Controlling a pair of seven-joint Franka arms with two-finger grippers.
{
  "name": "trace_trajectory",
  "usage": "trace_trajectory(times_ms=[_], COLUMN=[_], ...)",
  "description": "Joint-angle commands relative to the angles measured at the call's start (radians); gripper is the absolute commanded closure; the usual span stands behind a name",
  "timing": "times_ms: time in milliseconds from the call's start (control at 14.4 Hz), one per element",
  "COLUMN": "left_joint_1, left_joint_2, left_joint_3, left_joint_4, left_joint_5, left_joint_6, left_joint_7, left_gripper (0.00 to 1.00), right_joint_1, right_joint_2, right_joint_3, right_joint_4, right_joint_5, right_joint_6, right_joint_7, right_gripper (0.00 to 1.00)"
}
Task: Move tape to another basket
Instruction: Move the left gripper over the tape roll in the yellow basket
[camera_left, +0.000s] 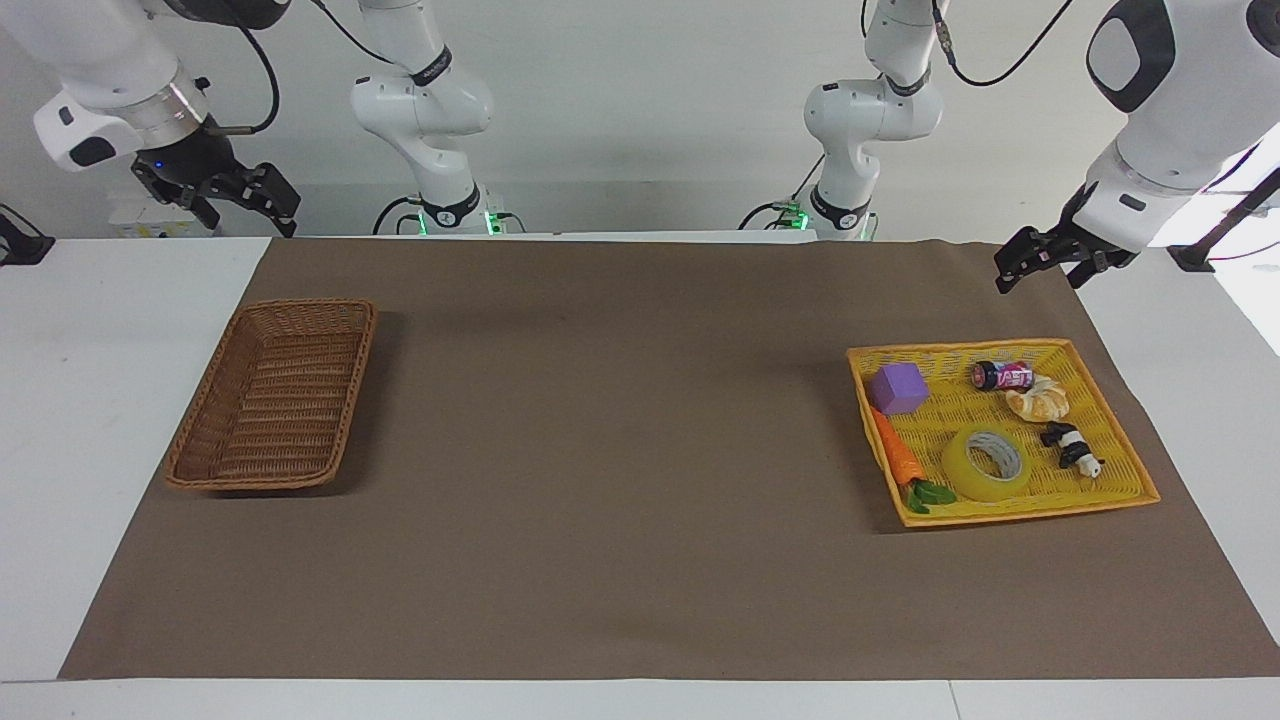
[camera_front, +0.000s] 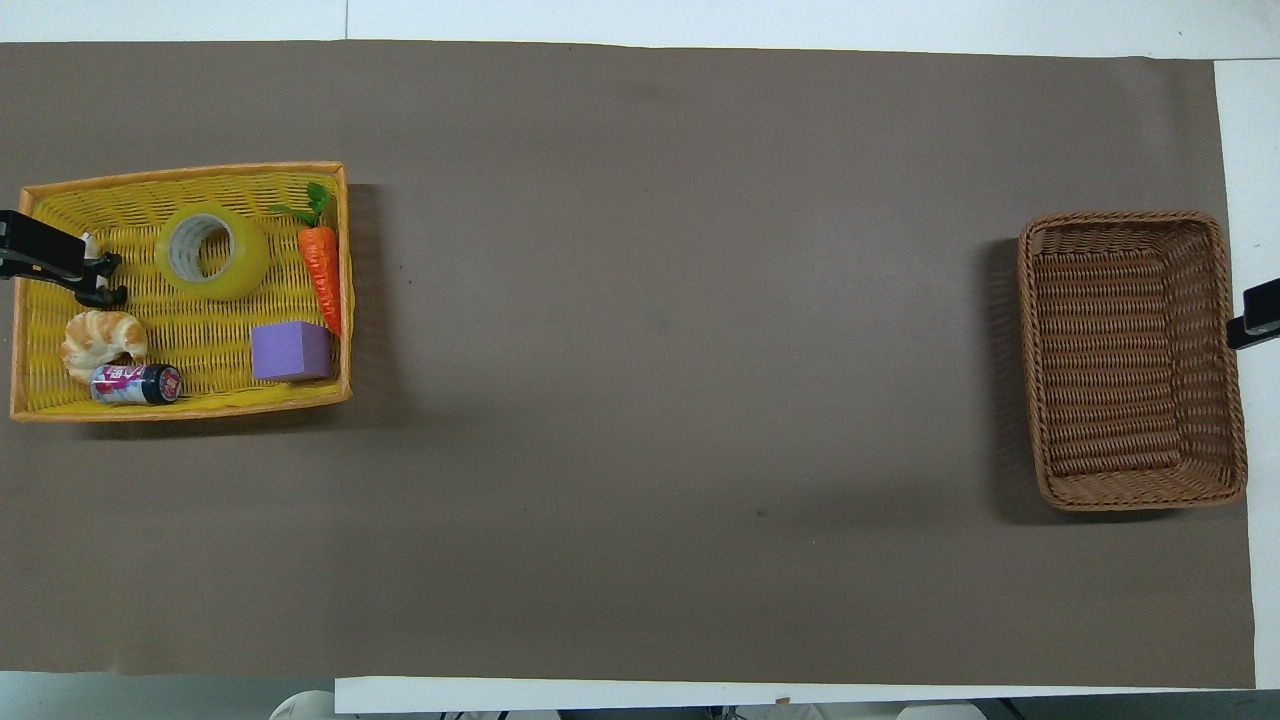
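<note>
The translucent yellow roll of tape (camera_left: 986, 465) lies flat, hemmed by an orange toy carrot (camera_left: 892, 447) — the raised left pincer (camera_left: 1040, 262), fingers apart, could snag it; right pincer (camera_left: 240, 195) waits, spread wide.

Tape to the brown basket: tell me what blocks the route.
Nothing visible does. The tape lies in the yellow basket between a carrot and a panda figure, open from above. Only bare brown mat separates the yellow basket from the empty brown basket. The left gripper and right gripper both wait, raised.

White table (camera_left: 120, 300) carries brown mat (camera_left: 620, 450); on it, wicker basket (camera_left: 275, 405) and yellow basket (camera_left: 1000, 500)
</note>
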Motion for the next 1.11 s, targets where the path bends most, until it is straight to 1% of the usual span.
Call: trace_trajectory(times_ms=[0, 208, 347, 416, 555, 694, 832, 902, 971, 1040], left_joint_1=[0.003, 0.013, 0.071, 0.076, 0.087, 0.11, 0.136, 0.171, 0.177, 0.174], left_joint_2=[-0.017, -0.017, -0.02, -0.013, 0.038, 0.122, 0.168, 0.176, 0.197, 0.228], left_joint_3=[-0.002, 0.0, -0.002, 0.0, 0.0, 0.0, 0.001, 0.0, 0.001, 0.001], left_joint_4=[-0.007, -0.019, -0.068, -0.088, -0.143, -0.162, -0.215, -0.244, -0.252, -0.245], left_joint_5=[0.0, 0.001, -0.002, -0.002, -0.002, -0.002, -0.002, -0.002, -0.002, 0.007], left_joint_6=[-0.019, 0.016, 0.103, 0.148, 0.28, 0.405, 0.551, 0.622, 0.666, 0.685], left_joint_7=[-0.016, -0.004, -0.001, 0.001, -0.001, -0.001, 0.001, 0.001, 0.002, 0.007], left_gripper=[0.0, 0.0, 0.0, 0.0, 0.01, 0.0, 0.01, 0.02, 0.05, 0.08], right_joint_1=[-0.007, -0.007, -0.007, -0.006, -0.007, -0.007, -0.007, -0.007, -0.007, -0.007], right_joint_2=[-0.021, -0.021, -0.021, -0.021, -0.021, -0.021, -0.021, -0.021, -0.021, -0.021], right_joint_3=[0.005, 0.005, 0.005, 0.005, 0.005, 0.005, 0.005, 0.005, 0.005, 0.005], right_joint_4=[-0.025, -0.025, -0.025, -0.025, -0.025, -0.025, -0.025, -0.025, -0.025, -0.025], right_joint_5=[-0.007, -0.006, -0.006, -0.006, -0.006, -0.006, -0.006, -0.006, -0.006, -0.006], right_joint_6=[0.001, 0.001, 0.001, 0.001, 0.001, 0.001, 0.001, 0.001, 0.001, 0.001], right_joint_7=[-0.023, -0.023, -0.023, -0.023, -0.023, -0.023, -0.023, -0.023, -0.023, -0.023], right_gripper=[0.0, 0.0, 0.0, 0.0, 0.0, 0.0, 0.0, 0.0, 0.0, 0.0])
